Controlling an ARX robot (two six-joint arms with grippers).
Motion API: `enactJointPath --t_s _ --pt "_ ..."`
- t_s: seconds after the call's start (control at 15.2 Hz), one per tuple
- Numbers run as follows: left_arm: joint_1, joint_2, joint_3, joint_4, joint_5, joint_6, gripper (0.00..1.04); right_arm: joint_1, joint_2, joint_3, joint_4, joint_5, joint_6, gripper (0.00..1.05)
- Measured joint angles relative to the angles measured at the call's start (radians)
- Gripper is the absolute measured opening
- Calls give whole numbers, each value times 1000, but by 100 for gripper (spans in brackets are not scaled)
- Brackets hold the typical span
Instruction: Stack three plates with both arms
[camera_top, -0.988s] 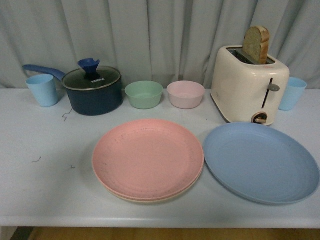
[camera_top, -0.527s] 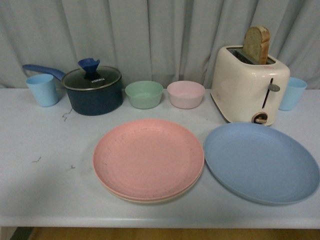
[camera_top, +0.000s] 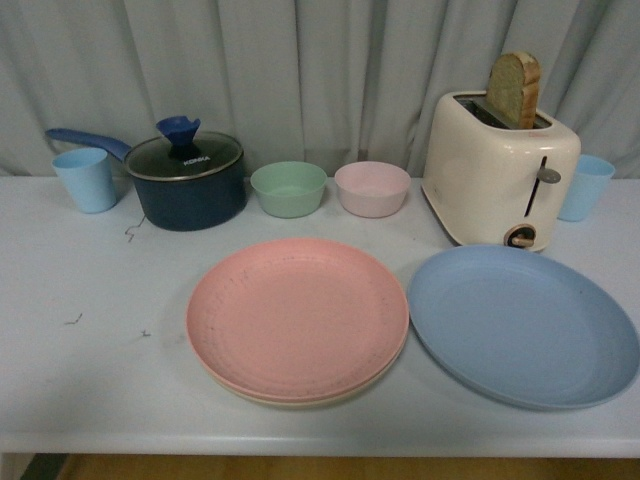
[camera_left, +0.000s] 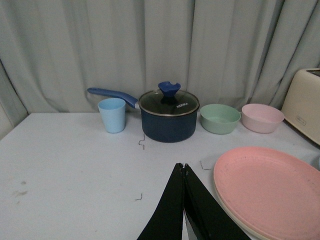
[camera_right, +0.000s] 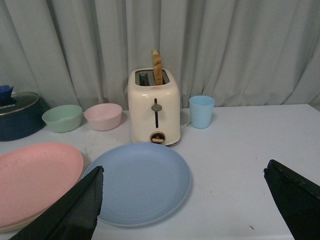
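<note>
1. Resting on the beige plate (camera_top: 300, 399), the pink plate (camera_top: 297, 315) lies mid-tabletop (camera_top: 90, 330).
2. The blue plate (camera_top: 520, 325) lies flat just right of that pair, in front of the toaster (camera_top: 495, 170).
3. The left hand (camera_left: 183, 166) has its fingers pressed together and holds nothing.
4. The right hand (camera_right: 183, 172) is spread wide and empty.

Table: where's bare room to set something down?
Biggest bare patch: left front, bordered by left cup, pot and pink plate. Another beside blue plate, in front of right cup. Crowded: back row of pot, green bowl, pink bowl, toaster; the two plates nearly touch.
</note>
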Motion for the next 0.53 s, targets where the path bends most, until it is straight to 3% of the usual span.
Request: enactJointPath --t_s 0.53 --pt "0 -237 0 -228 0 0 2 0 0 0 0 0 0 98"
